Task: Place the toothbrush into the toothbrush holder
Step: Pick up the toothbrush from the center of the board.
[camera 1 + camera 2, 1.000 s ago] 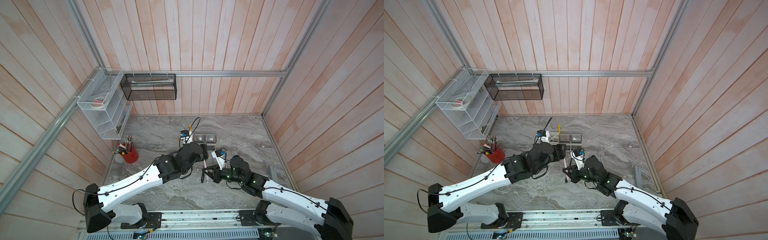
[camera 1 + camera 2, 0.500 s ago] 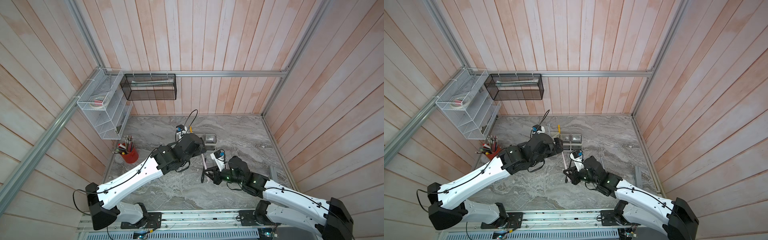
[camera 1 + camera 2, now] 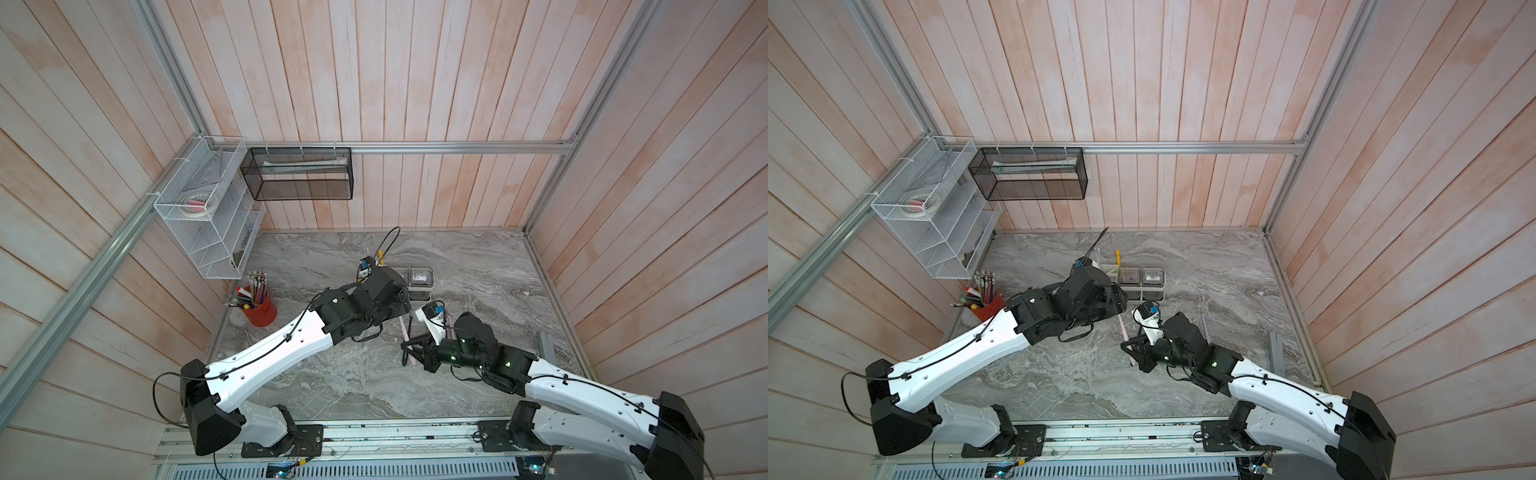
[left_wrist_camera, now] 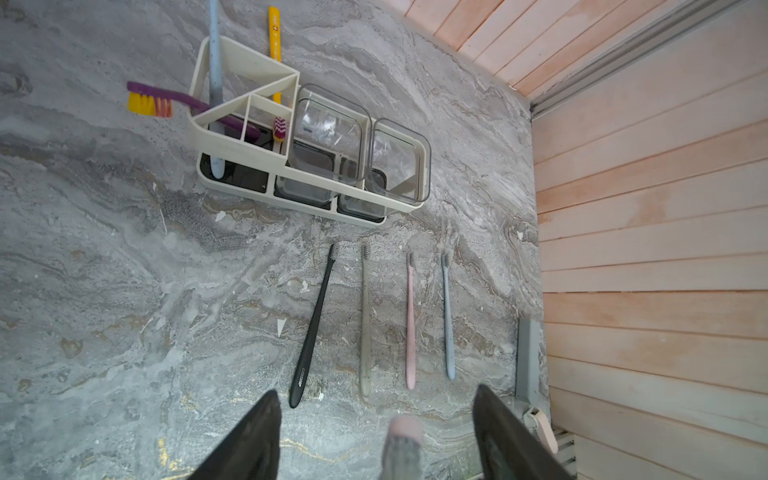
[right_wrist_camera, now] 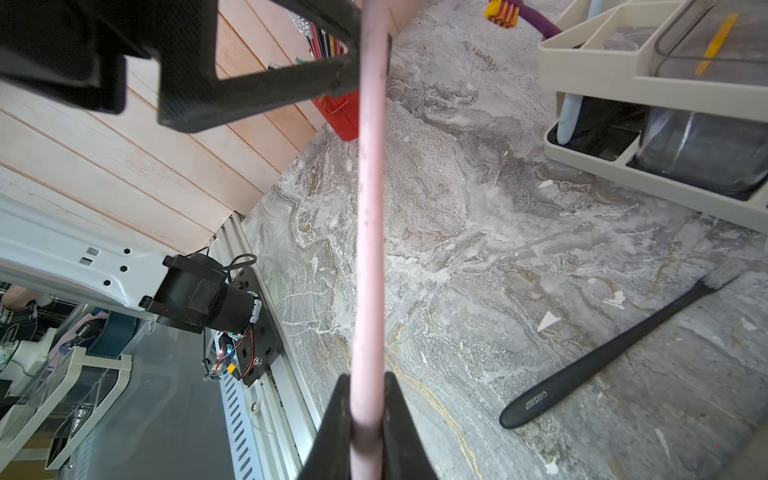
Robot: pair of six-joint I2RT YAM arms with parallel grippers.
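The cream holder (image 4: 237, 145) stands on the table (image 4: 124, 291). Its divided end holds three brushes: a blue-grey brush (image 4: 215, 83) upright, a purple brush (image 4: 178, 97) leaning out over the rim with its yellow bristles outside, and a yellow brush (image 4: 274, 37) head down in the small slot. Two clear cups (image 4: 332, 129) fill the frame's other two bays. Near the left wall a red cup (image 3: 264, 313) is packed with pens (image 3: 255, 282). A white wire shelf (image 3: 199, 249) on that wall carries a tape roll (image 3: 195, 203), and a black mesh basket (image 3: 299, 191) on the back wall holds a long pale thing I cannot make out. Four brushes lie side by side on the table in front of the holder: black brush (image 4: 313, 328), grey brush (image 4: 365, 324), pink brush (image 4: 410, 324), blue brush (image 4: 446, 320). The pink toothbrush (image 5: 370, 208) is off the table in front of the holder, not in it. The right gripper (image 5: 365, 377) has its jaws clamped on one end, and the other end sits between the jaws of the left gripper (image 4: 374, 392), which stand apart with a gap on each side. Compared with a second ago, the left arm's elbow sits further toward the back wall, its wrist is in nearly the same spot by the holder, and the right arm has not visibly shifted.
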